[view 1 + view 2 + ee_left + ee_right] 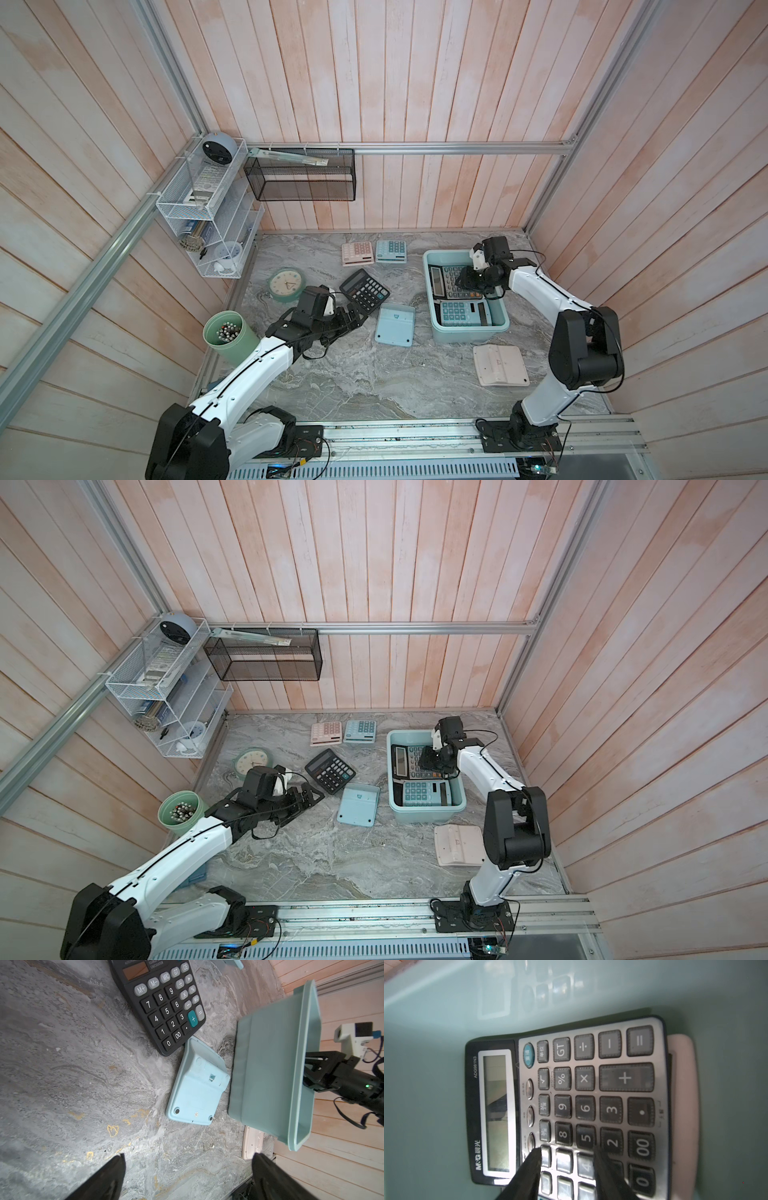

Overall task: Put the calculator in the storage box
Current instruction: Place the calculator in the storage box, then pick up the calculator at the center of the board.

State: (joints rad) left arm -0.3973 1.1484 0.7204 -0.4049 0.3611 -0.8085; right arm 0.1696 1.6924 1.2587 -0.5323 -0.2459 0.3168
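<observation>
- Already the silver calculator (591,1084) is laid inside the storage box (471,333).
- Right gripper (566,1148) is held slightly parted over its keys, nothing gripped.
- Left gripper (189,1154) is spread wide, empty, near the black calculator (166,1001).

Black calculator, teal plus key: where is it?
In both top views, the black calculator lies face up between the green clock and the face-down blue calculator, beyond the left gripper.
</observation>
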